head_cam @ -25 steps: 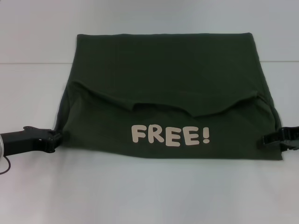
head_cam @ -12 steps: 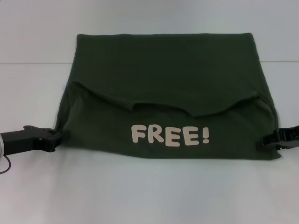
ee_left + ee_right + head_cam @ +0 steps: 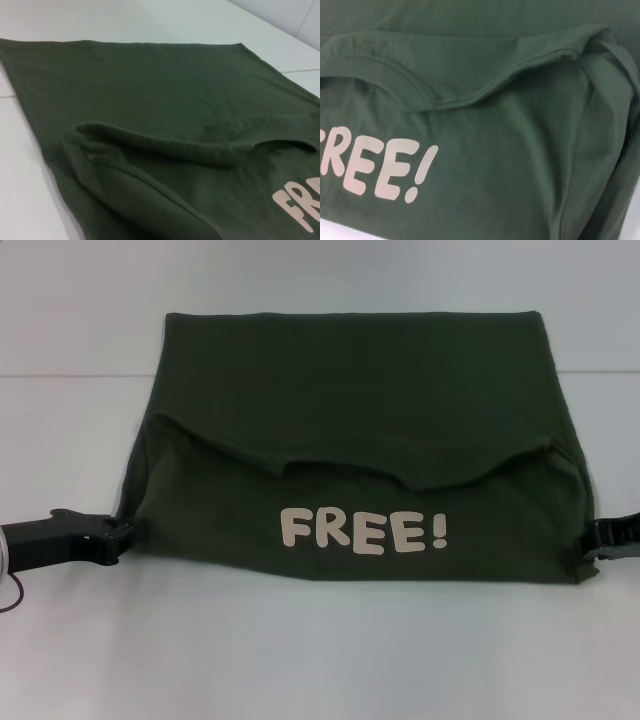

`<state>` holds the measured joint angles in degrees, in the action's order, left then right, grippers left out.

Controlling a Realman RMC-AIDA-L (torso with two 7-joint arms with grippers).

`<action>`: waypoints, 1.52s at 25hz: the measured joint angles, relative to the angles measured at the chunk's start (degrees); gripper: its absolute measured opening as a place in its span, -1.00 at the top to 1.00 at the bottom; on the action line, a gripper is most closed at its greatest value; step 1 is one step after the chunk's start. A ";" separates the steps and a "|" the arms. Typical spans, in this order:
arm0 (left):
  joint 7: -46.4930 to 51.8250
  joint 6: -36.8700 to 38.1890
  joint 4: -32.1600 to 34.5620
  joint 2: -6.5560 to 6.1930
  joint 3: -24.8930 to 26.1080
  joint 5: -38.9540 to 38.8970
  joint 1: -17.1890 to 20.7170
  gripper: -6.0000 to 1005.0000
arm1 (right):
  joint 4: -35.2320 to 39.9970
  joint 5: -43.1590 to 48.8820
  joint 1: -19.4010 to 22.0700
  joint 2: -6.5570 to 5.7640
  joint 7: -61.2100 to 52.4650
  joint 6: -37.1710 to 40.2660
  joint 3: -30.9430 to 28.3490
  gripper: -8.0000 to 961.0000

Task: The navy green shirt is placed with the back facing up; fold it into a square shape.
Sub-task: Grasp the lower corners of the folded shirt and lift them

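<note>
- Left claw (image 3: 118,532): a black claw lying low on the bench, its tip touching the near left edge of the large dark olive-green cotton T-shirt (image 3: 350,440). Whether its fingers are spread or pinching cloth cannot be told; the tip is small and dark against the fabric.
- Right claw (image 3: 592,540): black, at the shirt's near right corner. Over the last second it has stayed in place. Its finger state cannot be told either.
- Meaning of the change: whether the right arm is taking hold of the cloth or leaving it cannot be told; the left has barely moved.
- Arm pose: both forearms come in from the sides, roughly level with the pale grey bench (image 3: 320,650).
- Shirt: it lies centred on the bench, near part folded over so the cream "FREE!" lettering (image 3: 364,530) faces up, collar edge across the middle. Further folds seem needed for a square.
</note>
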<state>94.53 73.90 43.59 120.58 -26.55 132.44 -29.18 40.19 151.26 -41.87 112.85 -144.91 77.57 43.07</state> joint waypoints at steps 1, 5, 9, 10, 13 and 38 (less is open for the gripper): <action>0.01 0.01 0.00 0.00 0.00 -0.02 0.00 0.93 | 0.02 0.00 0.03 0.00 0.00 0.00 0.00 0.38; 0.09 0.12 0.01 0.00 0.00 -0.08 0.00 0.93 | 0.23 0.00 0.24 0.00 -0.01 0.01 0.00 0.71; 0.24 0.24 0.01 0.00 0.06 -0.08 0.00 0.93 | 0.32 -0.01 0.32 -0.07 -0.02 0.09 0.00 0.92; 0.40 0.27 0.02 0.00 0.23 -0.09 0.00 0.93 | 0.41 0.00 0.34 -0.12 0.02 0.23 0.00 0.92; 1.59 1.03 0.26 -0.05 1.34 -0.14 0.00 0.93 | 0.62 -0.14 0.40 -0.51 0.57 1.47 -0.23 0.92; 20.92 30.12 4.00 -2.09 6.07 13.53 2.98 0.93 | 0.11 1.19 5.81 -2.58 16.37 26.18 -2.35 0.92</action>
<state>115.45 104.01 47.59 118.50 -20.47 145.97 -26.20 40.29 152.45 -36.06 110.27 -128.54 103.75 40.72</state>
